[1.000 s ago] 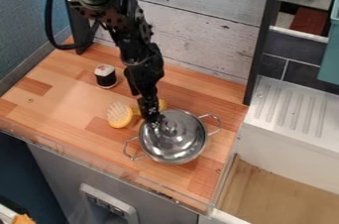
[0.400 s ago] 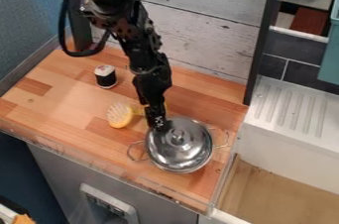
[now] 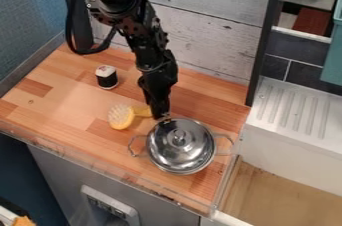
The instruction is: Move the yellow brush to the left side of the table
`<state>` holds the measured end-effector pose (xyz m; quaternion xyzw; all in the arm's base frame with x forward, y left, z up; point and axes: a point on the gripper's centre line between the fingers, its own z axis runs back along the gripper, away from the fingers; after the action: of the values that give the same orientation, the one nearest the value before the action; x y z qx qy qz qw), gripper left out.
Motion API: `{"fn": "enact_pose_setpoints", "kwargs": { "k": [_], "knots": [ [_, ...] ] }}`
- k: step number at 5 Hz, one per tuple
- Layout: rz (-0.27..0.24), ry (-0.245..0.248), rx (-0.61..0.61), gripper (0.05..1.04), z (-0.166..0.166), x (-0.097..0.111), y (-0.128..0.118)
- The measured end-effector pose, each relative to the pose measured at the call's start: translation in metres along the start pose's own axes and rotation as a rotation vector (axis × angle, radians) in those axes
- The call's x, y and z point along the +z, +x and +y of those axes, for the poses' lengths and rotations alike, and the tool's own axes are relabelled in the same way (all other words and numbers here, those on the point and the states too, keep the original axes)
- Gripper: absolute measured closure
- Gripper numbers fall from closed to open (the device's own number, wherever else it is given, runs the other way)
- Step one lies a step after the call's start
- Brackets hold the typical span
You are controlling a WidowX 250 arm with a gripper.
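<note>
A: What has changed?

B: The pot point(image 3: 180, 146). Over the last 1.0 s it has slid towards the tabletop's point(image 3: 63, 92) right edge, lid still on. All of that came before 0.4 s ago; since then it has held its place.

A: And the gripper point(image 3: 160, 116)?

B: It went along with the pot, then drew back a little towards the back edge. Now it hangs at the pot's rim, by the end of the brush's handle. Whether it is clenched or released, the view doesn't tell.

A: Has the brush point(image 3: 121, 116) moved?

B: No. It lies mid-tabletop, nearer the front edge than the back, its head towards the left edge and its handle running in behind the gripper. The can point(image 3: 106, 77) stands where it did, nearer the back left corner.

A: So what did the shove buy?

B: Room around the handle, probably. The task itself is no further on: the brush has yet to go left. The next move likely calls for a grip on the handle, and the pot's near loop could snag a low approach.
</note>
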<state>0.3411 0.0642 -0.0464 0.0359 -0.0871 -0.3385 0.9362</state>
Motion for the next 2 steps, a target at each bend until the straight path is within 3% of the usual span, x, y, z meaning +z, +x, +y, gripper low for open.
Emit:
{"fn": "enact_pose_setpoints", "kwargs": {
  "k": [2],
  "knots": [
    [-0.002, 0.022, 0.027, 0.587, 0.0016, 0.0029, -0.0005]
  ]
}}
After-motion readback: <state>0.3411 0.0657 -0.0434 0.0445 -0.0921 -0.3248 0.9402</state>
